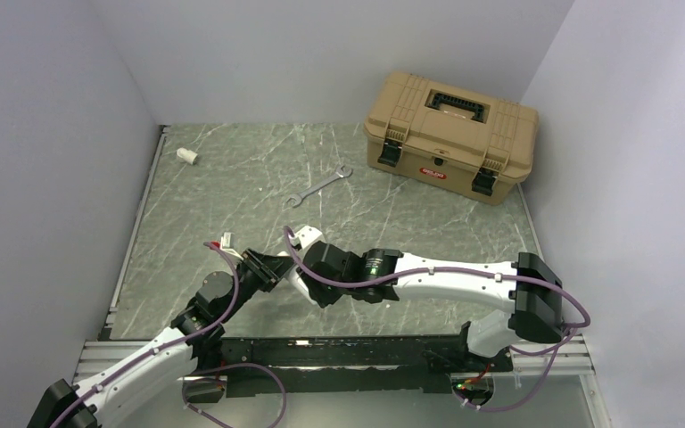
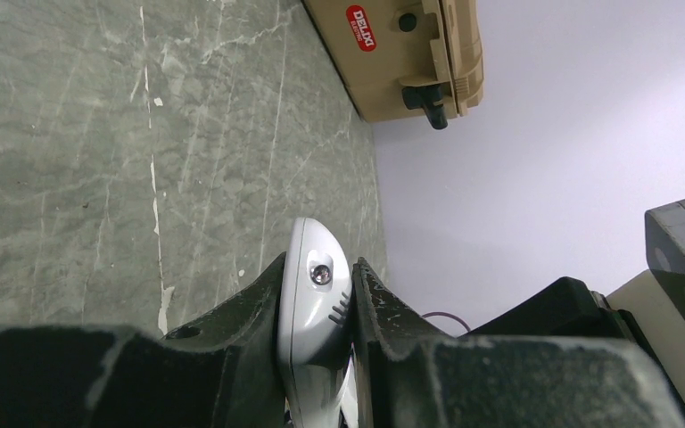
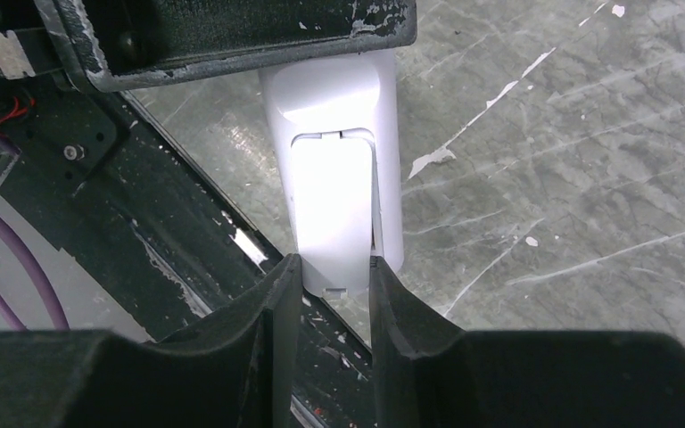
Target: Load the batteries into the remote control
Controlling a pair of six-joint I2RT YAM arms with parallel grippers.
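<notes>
The remote control (image 2: 314, 294) is a slim white bar, and my left gripper (image 2: 317, 276) is shut on it at its rounded end, above the table. In the right wrist view the remote control (image 3: 330, 98) sticks out from under the left gripper's fingers (image 3: 232, 36), with its back face toward the camera. A white cover panel (image 3: 332, 214) lies over the recess in that face. My right gripper (image 3: 334, 267) is shut on the panel's near end, one finger on each side edge. From above, both grippers meet at the remote control (image 1: 296, 278). The batteries are out of view.
A tan toolbox (image 1: 450, 134) stands shut at the back right, also in the left wrist view (image 2: 392, 53). A metal wrench (image 1: 318, 185) lies mid-table. A short white tube stub (image 1: 186, 155) sits at the back left. White walls close in on both sides.
</notes>
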